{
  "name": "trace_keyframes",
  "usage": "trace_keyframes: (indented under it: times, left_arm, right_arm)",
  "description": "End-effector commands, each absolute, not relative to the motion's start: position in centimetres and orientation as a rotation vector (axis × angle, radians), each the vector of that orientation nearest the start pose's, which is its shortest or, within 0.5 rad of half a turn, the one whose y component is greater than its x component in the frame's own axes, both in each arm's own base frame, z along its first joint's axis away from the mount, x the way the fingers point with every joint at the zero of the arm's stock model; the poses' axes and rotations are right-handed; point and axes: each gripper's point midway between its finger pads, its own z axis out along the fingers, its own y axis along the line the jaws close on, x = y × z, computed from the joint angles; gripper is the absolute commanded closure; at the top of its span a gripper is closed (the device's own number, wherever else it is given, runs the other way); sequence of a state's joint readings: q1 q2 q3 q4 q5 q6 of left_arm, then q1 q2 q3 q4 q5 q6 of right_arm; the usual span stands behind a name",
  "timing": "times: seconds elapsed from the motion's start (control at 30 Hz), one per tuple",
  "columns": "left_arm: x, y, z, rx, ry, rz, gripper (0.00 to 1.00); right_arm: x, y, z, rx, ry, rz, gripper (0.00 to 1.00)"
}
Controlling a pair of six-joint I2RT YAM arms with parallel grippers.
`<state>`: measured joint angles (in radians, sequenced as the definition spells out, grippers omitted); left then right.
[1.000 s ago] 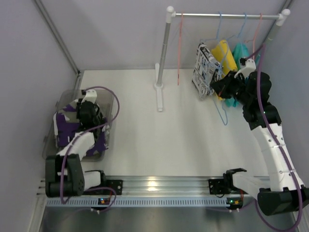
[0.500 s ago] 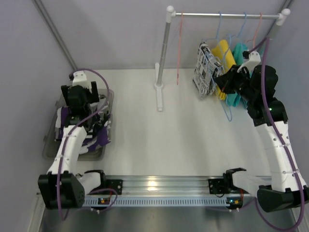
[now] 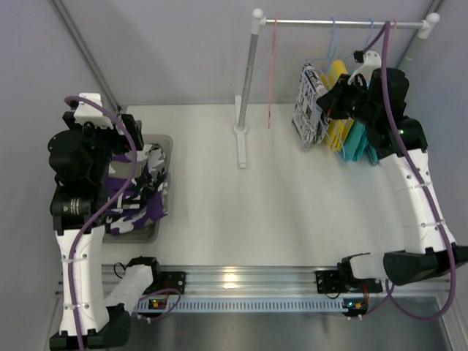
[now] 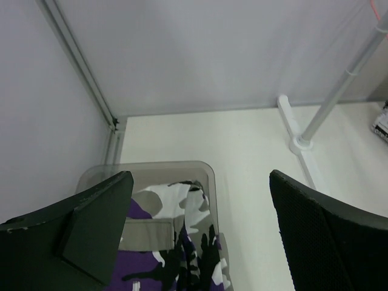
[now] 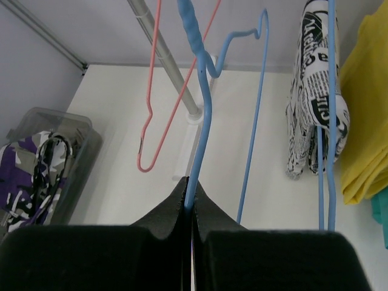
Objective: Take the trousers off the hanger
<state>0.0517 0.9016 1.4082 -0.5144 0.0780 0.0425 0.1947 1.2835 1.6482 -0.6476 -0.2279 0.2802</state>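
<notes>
**Top view.** The left arm [image 3: 80, 157] is raised over the bin [image 3: 167, 142] at the table's [image 3: 241, 212] left edge. A camo garment [image 3: 135, 201] lies in the bin. The right arm [image 3: 387, 102] reaches up to the rail [image 3: 336, 23] at the far right corner. Three folded pairs hang there side by side: newsprint trousers [image 3: 308, 110], yellow trousers [image 3: 338, 106] and teal trousers [image 3: 357, 140].

**Left wrist view.** The left gripper [image 4: 200, 182] has its jaws spread wide and holds nothing. The bin and the camo garment lie below it.

**Right wrist view.** The right gripper [image 5: 191, 189] has its jaws pressed together on the wire of a blue hanger [image 5: 203, 103]. The fingers hide whether that hanger carries anything below the grip. A bare pink hanger [image 5: 159, 103] hangs to the left. The newsprint trousers, draped over another blue wire, are to the right, with the yellow pair beyond them.

**Handling.**
- The trousers are probably light, limp cloth. They will sag and slide over the wire.
- Pinch a thick fold at the hanging edge, not a single layer.
- The hangers are light and swing freely on the rail. Steady the wire with one gripper while the other draws the cloth off.
</notes>
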Motion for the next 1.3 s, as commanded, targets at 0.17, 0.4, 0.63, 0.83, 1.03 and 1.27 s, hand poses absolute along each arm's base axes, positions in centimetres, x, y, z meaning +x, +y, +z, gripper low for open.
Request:
trace_keyframes:
  times: [0.17, 0.4, 0.63, 0.83, 1.03, 1.27]
  left_arm:
    - [29.3, -1.7, 41.2, 0.051, 1.711, -0.143, 0.01]
    - [29.8, -1.7, 40.9, 0.02, 1.723, -0.163, 0.01]
    - [29.7, -0.9, 39.1, -0.003, 1.758, -0.115, 0.01]
    - [29.4, -0.8, 38.7, -0.009, 1.77, -0.113, 0.01]
    - [30.0, -1.3, 37.7, 0.007, 1.853, -0.14, 0.01]
    - [32.6, -3.0, 36.5, 0.115, 1.972, -0.241, 0.01]
  right_arm:
    - [43.2, 14.7, 45.2, -0.089, 1.768, 0.47, 1.0]
    - [49.9, 17.7, 45.0, -0.148, 1.708, 0.43, 1.0]
    - [52.3, 20.1, 44.0, -0.195, 1.666, 0.451, 1.0]
    - [52.6, 20.9, 42.0, -0.192, 1.712, 0.469, 1.0]
    - [51.9, 20.8, 40.7, -0.181, 1.754, 0.484, 0.7]
    - [48.1, 18.9, 41.3, -0.172, 1.76, 0.467, 0.55]
